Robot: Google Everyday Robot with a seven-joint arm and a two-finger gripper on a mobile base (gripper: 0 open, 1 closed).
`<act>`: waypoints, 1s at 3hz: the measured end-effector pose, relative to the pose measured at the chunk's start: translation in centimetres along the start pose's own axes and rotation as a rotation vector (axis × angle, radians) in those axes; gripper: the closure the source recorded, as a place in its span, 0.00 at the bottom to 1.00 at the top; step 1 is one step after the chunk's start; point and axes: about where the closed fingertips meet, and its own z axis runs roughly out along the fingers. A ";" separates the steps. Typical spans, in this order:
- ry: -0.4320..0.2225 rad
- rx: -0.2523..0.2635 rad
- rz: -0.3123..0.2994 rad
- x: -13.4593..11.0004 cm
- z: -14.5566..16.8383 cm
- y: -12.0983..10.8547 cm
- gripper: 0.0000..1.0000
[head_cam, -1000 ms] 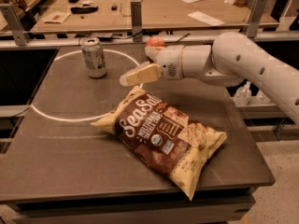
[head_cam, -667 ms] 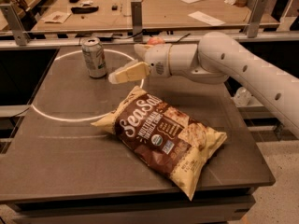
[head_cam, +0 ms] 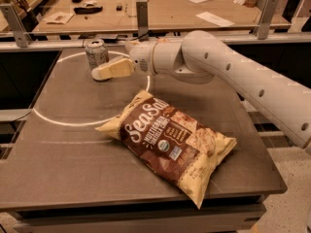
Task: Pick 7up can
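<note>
The 7up can [head_cam: 96, 53] stands upright at the far left of the dark table, with a silvery top and a pale label. My gripper [head_cam: 99, 73] reaches in from the right on a white arm. One pale fingertip is in front of the can's lower part, still a few centimetres from it. The can's base is hidden behind the fingertip.
A brown SeaSalt chip bag [head_cam: 171, 143] lies flat in the middle of the table [head_cam: 58, 178]. A white circle line [head_cam: 53, 121] is marked on the tabletop. A metal rail [head_cam: 58, 44] runs along the back edge, with a wooden bench with papers behind it.
My gripper has moved left across the table toward the can, from about a hand's width away to a few centimetres from it. The can and bag have not moved.
</note>
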 end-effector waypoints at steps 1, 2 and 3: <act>-0.025 0.046 0.006 -0.3 2.0 0.0 0.00; -0.070 0.030 -0.005 -0.6 3.7 0.4 0.00; -0.078 -0.009 -0.008 0.1 5.0 0.0 0.00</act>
